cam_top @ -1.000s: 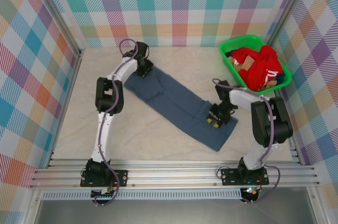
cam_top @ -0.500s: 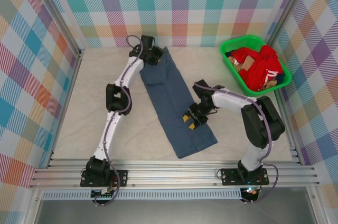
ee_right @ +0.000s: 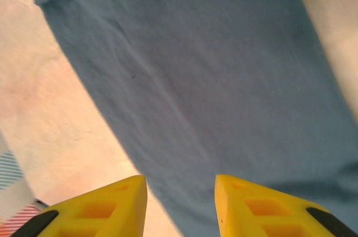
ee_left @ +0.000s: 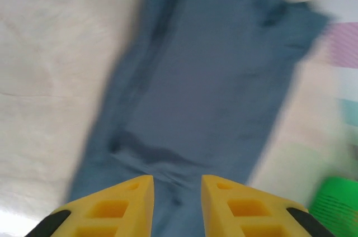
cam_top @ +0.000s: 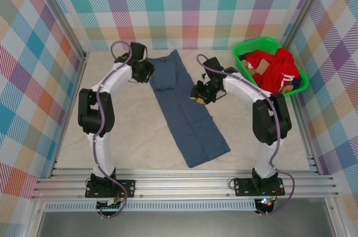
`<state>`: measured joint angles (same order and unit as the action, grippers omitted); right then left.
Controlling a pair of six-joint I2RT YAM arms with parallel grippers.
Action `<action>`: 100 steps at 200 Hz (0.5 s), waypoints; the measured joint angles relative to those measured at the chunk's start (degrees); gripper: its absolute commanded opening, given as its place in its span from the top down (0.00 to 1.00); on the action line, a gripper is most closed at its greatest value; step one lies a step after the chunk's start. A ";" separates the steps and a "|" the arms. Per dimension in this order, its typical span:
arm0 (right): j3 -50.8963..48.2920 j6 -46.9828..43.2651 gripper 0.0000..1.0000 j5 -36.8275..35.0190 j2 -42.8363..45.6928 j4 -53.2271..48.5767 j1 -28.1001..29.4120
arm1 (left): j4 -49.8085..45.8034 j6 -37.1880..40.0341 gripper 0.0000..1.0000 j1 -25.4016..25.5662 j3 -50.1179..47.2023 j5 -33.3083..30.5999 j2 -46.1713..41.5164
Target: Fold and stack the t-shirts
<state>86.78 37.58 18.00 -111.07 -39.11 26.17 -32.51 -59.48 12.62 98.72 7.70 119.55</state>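
A slate-blue t-shirt (cam_top: 187, 111) lies flat on the table as a long narrow strip, running from the back wall toward the front right. My left gripper (cam_top: 149, 71) hovers at the strip's far end on its left side, open. In the left wrist view the t-shirt (ee_left: 212, 80) spreads out beyond my left gripper (ee_left: 178, 184), with nothing between the yellow fingers (ee_left: 120, 203). My right gripper (cam_top: 196, 93) is at the strip's right edge near its middle, open. In the right wrist view my right gripper (ee_right: 180, 184) sits above the edge of the cloth (ee_right: 212, 69).
A green basket (cam_top: 240, 61) stands at the back right, holding a red garment (cam_top: 274, 69) and other clothes. Its corner (ee_left: 335, 206) is seen in the left wrist view. Checked walls enclose the cream table (cam_top: 112, 131). Metal rails run along the front edge.
The t-shirt swung from a diagonal lie to a nearly front-to-back strip. Both grippers then let go. The left one drew off to the left and the right one moved up along the right edge.
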 measured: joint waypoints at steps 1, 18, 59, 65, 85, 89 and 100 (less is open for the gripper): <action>0.04 -0.22 0.65 0.02 -0.17 0.00 -0.02 | 0.04 -0.04 0.72 -0.02 -0.11 0.02 0.22; 1.07 -4.24 0.67 -0.04 -4.11 0.26 -0.46 | 1.88 -1.18 0.74 -0.02 -1.77 0.74 5.35; 2.43 -6.99 0.70 -0.74 -11.02 0.50 -0.83 | 5.01 -2.86 0.77 0.15 0.81 1.22 8.92; 2.60 -6.80 0.70 -1.07 -11.61 0.44 -0.94 | 5.64 -2.89 0.78 0.26 1.51 1.25 9.57; 2.71 -4.96 0.70 -1.09 -11.98 0.44 -1.62 | 6.73 -3.13 0.78 0.66 4.15 1.92 12.59; 2.62 -4.31 0.70 -1.05 -11.98 0.50 -1.84 | 7.17 -3.19 0.79 0.74 5.05 2.29 13.27; 1.86 -2.34 0.70 -0.79 -11.72 1.05 -2.47 | 7.63 -3.37 0.78 1.20 8.09 2.78 15.15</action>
<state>88.64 35.24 17.21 -122.78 -38.06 23.70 -24.88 -62.85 13.82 106.80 10.48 134.69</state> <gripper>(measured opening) 0.302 0.216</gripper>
